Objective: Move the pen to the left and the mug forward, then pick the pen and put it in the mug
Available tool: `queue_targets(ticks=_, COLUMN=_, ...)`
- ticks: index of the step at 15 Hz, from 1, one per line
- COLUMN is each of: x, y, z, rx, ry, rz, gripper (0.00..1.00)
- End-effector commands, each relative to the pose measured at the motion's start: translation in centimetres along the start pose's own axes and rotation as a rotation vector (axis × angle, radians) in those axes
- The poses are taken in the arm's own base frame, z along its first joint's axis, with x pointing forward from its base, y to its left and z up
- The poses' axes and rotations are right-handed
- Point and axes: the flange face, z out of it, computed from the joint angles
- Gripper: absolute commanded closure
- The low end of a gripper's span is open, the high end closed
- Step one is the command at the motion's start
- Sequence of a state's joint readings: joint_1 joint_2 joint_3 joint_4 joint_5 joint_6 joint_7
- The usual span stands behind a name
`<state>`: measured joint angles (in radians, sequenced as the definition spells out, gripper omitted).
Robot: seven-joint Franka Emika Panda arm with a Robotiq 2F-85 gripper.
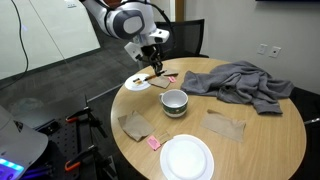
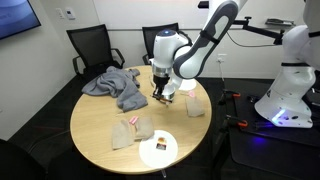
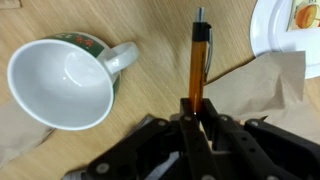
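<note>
Mug (image 3: 62,80): upright, empty, at 9 o'clock in wrist view. Pen (image 3: 199,62): at 3 o'clock of mug, pinched at its lower end by gripper (image 3: 198,112), clicker end toward 12. Saucer (image 3: 292,28): at 2 o'clock. Hazards: end-grip may let pen swivel or slip; off-centre descent could strike rim and tip mug

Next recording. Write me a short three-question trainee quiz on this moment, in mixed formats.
1. True or false: the pen already lies inside the mug.
2. What is the gripper closed on? A) the mug B) the pen C) nothing
3. Fill in: in the wrist view, the mug's handle points toward the ____.
Key: 1 false; 2 B; 3 pen.
</note>
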<state>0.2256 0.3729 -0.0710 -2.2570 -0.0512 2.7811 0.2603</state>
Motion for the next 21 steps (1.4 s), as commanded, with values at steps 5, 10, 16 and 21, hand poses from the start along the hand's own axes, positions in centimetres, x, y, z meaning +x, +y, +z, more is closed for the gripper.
queue_targets(ticks=5, x=0.4, y=0.0, z=-5.1, rx=-0.013, ry=-0.020, rz=-0.022, gripper=0.86)
queue_targets(ticks=10, x=0.2, y=-0.3, z=-6.5, rx=-0.010, ry=-0.023, rz=-0.026, gripper=0.86)
queue_targets(ticks=16, x=0.5, y=0.5, z=-6.2, rx=-0.121, ry=0.018, rz=0.086, gripper=0.96)
queue_targets(ticks=21, x=0.7, y=0.8, z=-6.5, rx=-0.282, ry=0.086, rz=0.243, gripper=0.96)
